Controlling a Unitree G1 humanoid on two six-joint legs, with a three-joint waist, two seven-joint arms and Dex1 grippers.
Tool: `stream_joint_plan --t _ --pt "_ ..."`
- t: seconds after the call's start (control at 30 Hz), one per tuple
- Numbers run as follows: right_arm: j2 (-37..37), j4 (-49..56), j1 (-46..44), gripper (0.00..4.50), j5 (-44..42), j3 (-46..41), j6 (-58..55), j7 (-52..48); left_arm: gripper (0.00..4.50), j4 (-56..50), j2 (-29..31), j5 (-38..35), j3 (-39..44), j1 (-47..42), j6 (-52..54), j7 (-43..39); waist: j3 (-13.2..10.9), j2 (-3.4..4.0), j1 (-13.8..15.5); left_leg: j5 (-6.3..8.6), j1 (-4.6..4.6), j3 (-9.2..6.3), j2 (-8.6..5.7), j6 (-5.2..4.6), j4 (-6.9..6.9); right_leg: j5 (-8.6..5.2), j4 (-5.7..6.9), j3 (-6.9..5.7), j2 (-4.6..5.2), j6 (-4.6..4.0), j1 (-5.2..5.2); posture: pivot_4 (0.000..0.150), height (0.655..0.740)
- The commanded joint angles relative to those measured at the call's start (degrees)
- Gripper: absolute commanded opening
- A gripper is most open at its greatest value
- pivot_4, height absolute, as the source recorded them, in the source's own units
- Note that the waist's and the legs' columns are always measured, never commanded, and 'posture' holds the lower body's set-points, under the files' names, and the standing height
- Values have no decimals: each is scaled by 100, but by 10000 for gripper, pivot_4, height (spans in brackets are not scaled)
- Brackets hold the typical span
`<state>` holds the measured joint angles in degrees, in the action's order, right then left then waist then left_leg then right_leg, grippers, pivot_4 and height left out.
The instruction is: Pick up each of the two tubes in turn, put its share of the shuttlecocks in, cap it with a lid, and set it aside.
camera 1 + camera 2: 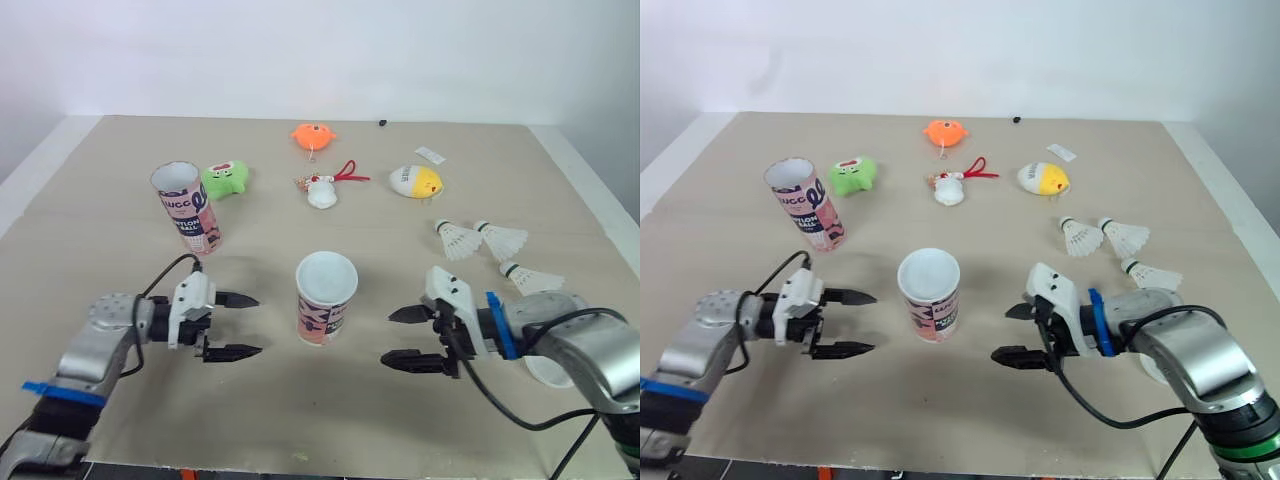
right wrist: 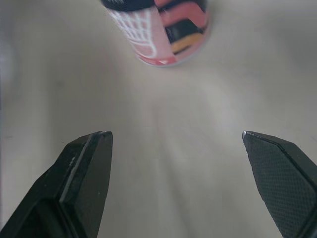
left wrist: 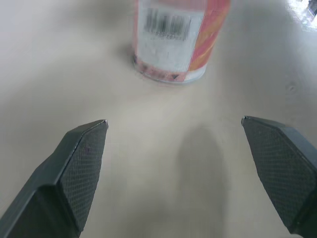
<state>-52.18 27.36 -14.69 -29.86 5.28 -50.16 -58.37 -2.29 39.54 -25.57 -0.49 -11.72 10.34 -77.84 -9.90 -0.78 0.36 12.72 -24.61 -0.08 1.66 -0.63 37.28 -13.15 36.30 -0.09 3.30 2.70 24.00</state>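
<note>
A short pink-and-white tube (image 1: 326,300) with a white top stands upright at the table's middle. A taller tube (image 1: 188,208) stands open-topped at the back left. Three white shuttlecocks (image 1: 458,240), (image 1: 500,239), (image 1: 532,276) lie on the right. My left gripper (image 1: 257,324) is open just left of the middle tube, fingers pointing at it. To the tube's right, my right gripper (image 1: 387,338) also stands open, facing it. Both wrist views show the tube's base (image 3: 171,44), (image 2: 163,29) ahead of wide-apart fingers. A white round lid (image 1: 545,372) peeks out under my right forearm.
Toys lie across the back: an orange plush (image 1: 313,135), a green plush (image 1: 225,179), a white charm with red cord (image 1: 322,190), a yellow-white chick (image 1: 416,181). A small white label (image 1: 431,154) lies behind the chick. The table (image 1: 100,240) ends close on the right.
</note>
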Motion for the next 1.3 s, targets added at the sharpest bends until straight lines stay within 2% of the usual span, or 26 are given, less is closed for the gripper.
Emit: stream_joint_plan --t 0.03,0.13,0.33,0.67,1.03,1.13,1.2,1.3 --pt "611 -194 -167 44649 373 150 792 440 45000 -1000 102 -899 581 238 593 257 -4 -8 -2 1 -1 4 -1 1 0 0 0 1 -1 0 1 1500 7400" --pt "889 -324 -176 44649 620 420 1101 485 45000 -1431 141 -1310 794 356 1019 496 -6 -10 -4 0 -2 11 -3 5 4 3 1 3 -4 5 0 1500 7400" --pt "1306 -502 -383 44649 663 677 1373 430 45000 -1837 136 -1674 837 235 1354 728 -7 -12 2 -2 0 19 -8 6 12 10 2 9 -9 6 -3 1500 7400" --pt "1724 -965 -791 44649 1059 1310 1813 223 45000 -1825 298 -1712 837 233 1320 543 -7 -12 -1 -7 11 17 5 15 17 19 20 16 -32 -13 -2 1500 7400" --pt "2337 -1593 -1069 44649 1298 1537 2212 135 45000 -1822 226 -1746 784 121 1389 560 -6 -14 -3 -12 26 16 10 23 24 11 64 22 -42 -33 0 1500 7400" --pt "2396 -1618 -1092 36915 1231 1480 2227 41 45000 -1836 194 -1734 741 100 1403 590 -6 -14 -3 -18 32 14 13 33 24 9 73 23 -46 -35 0 1500 7400" --pt "2386 -1597 -1089 30048 1201 1433 2200 0 45000 -1831 155 -1706 684 84 1391 611 -6 -14 -3 -23 34 13 16 42 23 11 76 22 -49 -37 0 1500 7400" --pt "2274 -1467 -1054 29730 1102 1298 2006 -34 45000 -1783 80 -1678 566 25 1363 603 -6 -14 -3 -30 35 13 19 54 24 15 78 22 -52 -40 -1 1500 7400"
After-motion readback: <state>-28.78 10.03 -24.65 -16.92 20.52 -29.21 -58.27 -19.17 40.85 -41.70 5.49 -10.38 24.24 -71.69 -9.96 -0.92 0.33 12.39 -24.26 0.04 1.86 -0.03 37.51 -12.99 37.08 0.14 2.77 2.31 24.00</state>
